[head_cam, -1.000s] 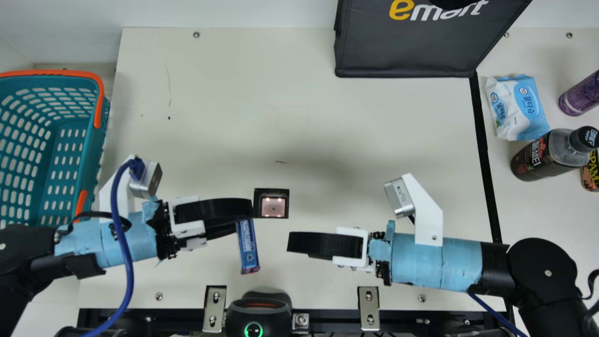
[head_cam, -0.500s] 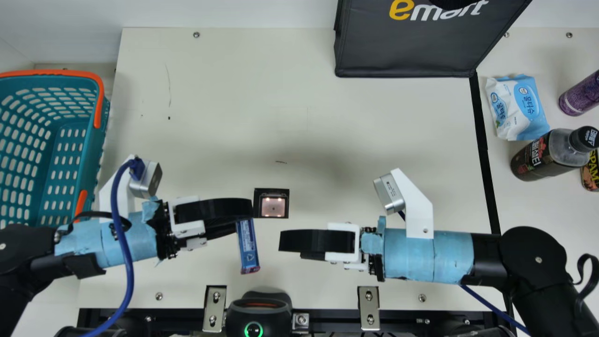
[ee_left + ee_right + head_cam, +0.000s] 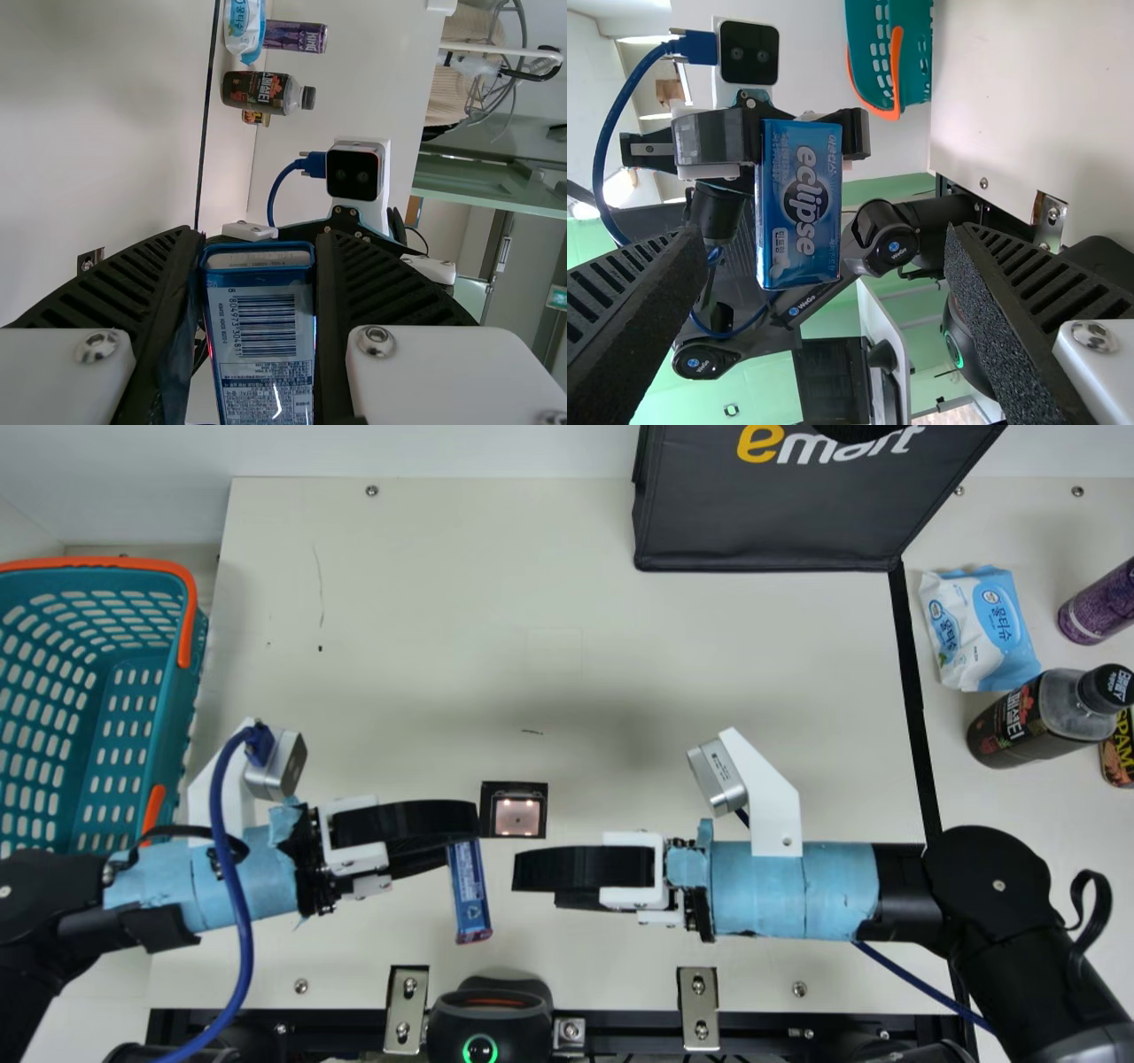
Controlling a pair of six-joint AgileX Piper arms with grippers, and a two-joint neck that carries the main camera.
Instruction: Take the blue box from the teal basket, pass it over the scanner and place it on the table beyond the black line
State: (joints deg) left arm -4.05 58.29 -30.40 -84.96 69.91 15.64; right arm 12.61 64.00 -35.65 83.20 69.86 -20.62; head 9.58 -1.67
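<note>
A slim blue box with a printed barcode (image 3: 260, 332) is gripped by the left pincer (image 3: 461, 840), whose black ribbed fingers press on its narrow sides. In the main view, taking the middle of the picture as the clock's centre, the box is at seven o'clock, just beside the dark square scanner window with glowing lights (image 3: 517, 816). The teal plastic basket with orange handles (image 3: 124, 757) is at nine to ten o'clock; the black line on the cream desk (image 3: 914, 700) runs down past three o'clock.

The box is held near one end, leaving the other end free, probably so that the second arm can take it. The right pincer (image 3: 535, 881), at six o'clock, is open wide and empty, facing the box, its fingers spread to either side. A handover seems to be the step in hand: the left arm serves the basket side, the right one the side with the line. Whether the code has been read cannot be told; the box still has to cross the line.

Compared with the earlier main views, the right arm has shifted toward ten o'clock, bringing its open fingers closer to the box. The left arm and the box are where they were.
</note>
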